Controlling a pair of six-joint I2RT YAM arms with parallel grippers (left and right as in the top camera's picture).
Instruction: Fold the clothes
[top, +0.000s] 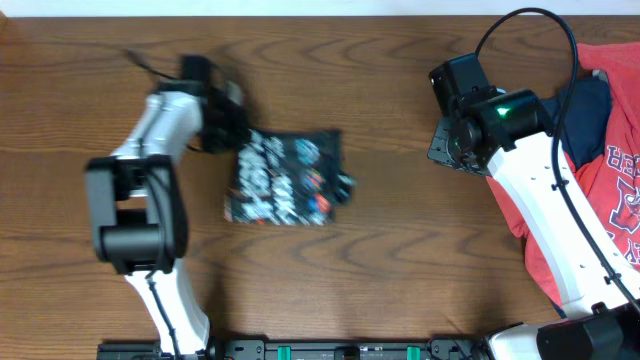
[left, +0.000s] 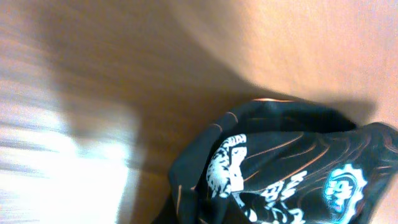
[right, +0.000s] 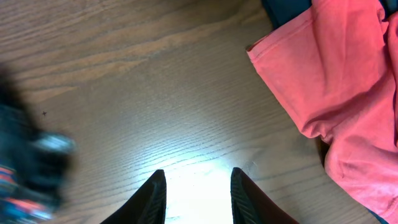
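jersey (top: 285, 178): table (top: 400, 280) centre | left gripper (top: 232, 135): its corner | T-shirt (top: 620, 160): right edge

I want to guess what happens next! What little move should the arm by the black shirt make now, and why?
Probably the left gripper should lift a little and draw that corner to the left to drag the whole black jersey along. It is shut at the jersey's upper-left corner, seemingly pinching the cloth, and the jersey lies as a loose, slightly crooked rectangle on the table.
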